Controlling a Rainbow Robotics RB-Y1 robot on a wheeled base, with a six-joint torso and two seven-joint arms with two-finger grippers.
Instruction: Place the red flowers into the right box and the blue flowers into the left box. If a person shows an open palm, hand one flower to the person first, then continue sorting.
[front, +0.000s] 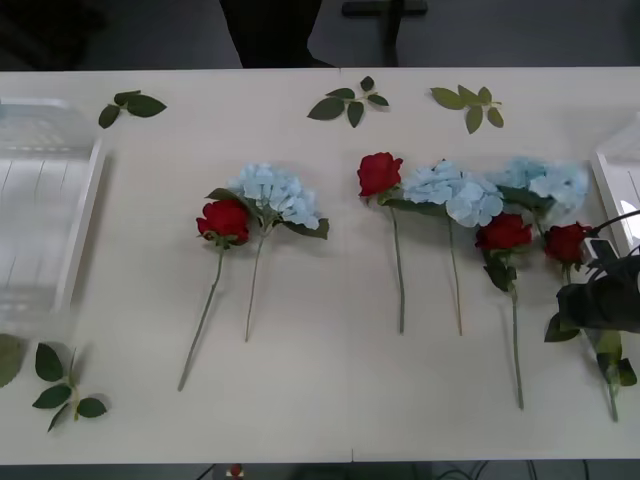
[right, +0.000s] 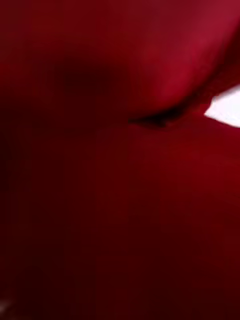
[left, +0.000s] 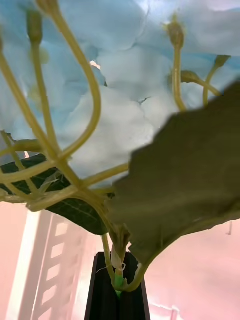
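Several red flowers lie on the table: one rose (front: 224, 220) left of centre, one (front: 379, 173) in the middle, two (front: 503, 233) (front: 567, 243) at the right. Blue flowers (front: 275, 193) (front: 452, 192) (front: 545, 180) lie among them. My right gripper (front: 598, 300) is closing on the rightmost rose's stem, and a red rose head (right: 120, 175) sits right against its camera. My left gripper (left: 118, 282) is shut on the stem of a blue flower (left: 125, 125), held upright near the left box (left: 50, 265). The left box (front: 85, 215) is at the table's left, the right box (front: 608, 185) at the right edge.
Loose green leaf sprigs lie along the far edge (front: 132, 105) (front: 350, 103) (front: 468, 103) and at the near left corner (front: 60, 385). Bare table lies between the flower stems and the front edge.
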